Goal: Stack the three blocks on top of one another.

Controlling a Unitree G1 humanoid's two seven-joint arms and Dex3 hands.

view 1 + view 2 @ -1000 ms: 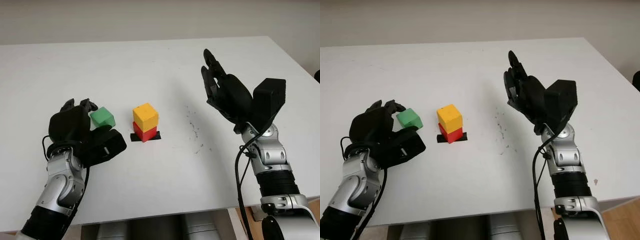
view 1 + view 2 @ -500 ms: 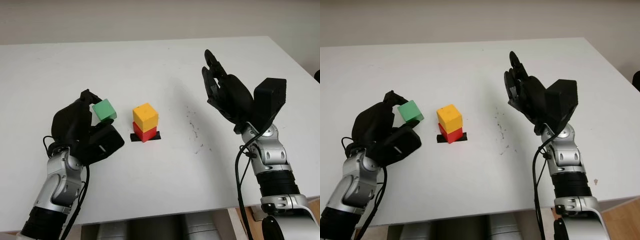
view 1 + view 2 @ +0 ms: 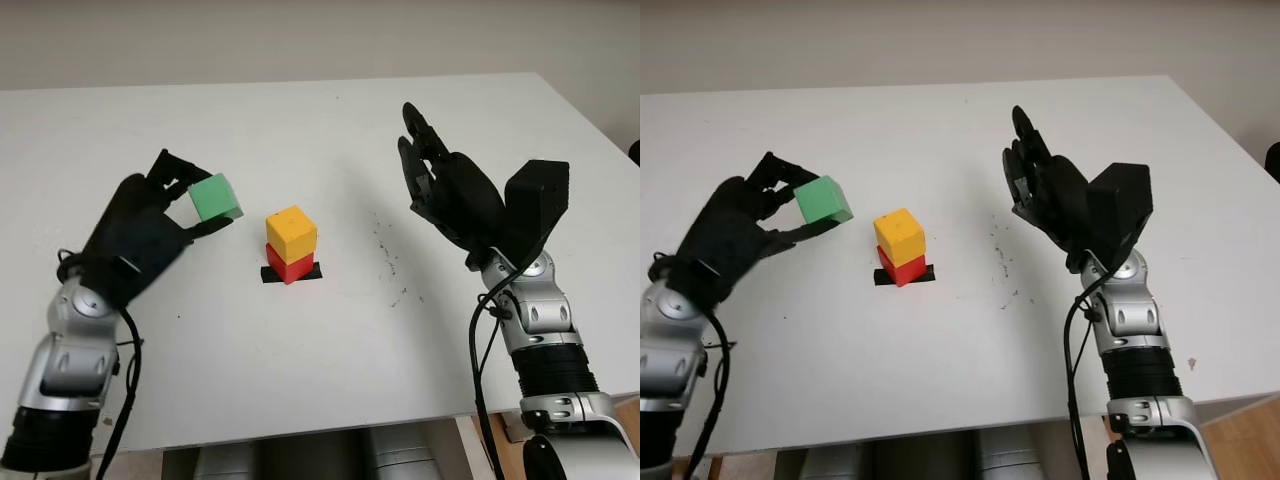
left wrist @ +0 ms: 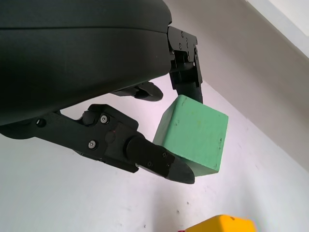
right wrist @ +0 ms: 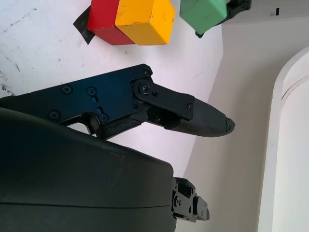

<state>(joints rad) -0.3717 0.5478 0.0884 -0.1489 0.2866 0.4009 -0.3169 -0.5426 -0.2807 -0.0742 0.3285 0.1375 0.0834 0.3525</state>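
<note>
Green block (image 3: pixel 214 197) is pinched in our left hand (image 3: pixel 140 235), left of the yellow block (image 3: pixel 291 233) stacked on red block (image 3: pixel 290 266); next we carry it right onto yellow, right hand (image 3: pixel 450 190) released.

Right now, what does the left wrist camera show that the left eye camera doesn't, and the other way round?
Left wrist view: close up, fingers pinching opposite faces of the green block. Left eye view: the open right hand raised to the right of the stack, and the red block on black tape. Both: the left hand, the green block, the yellow block.
</note>
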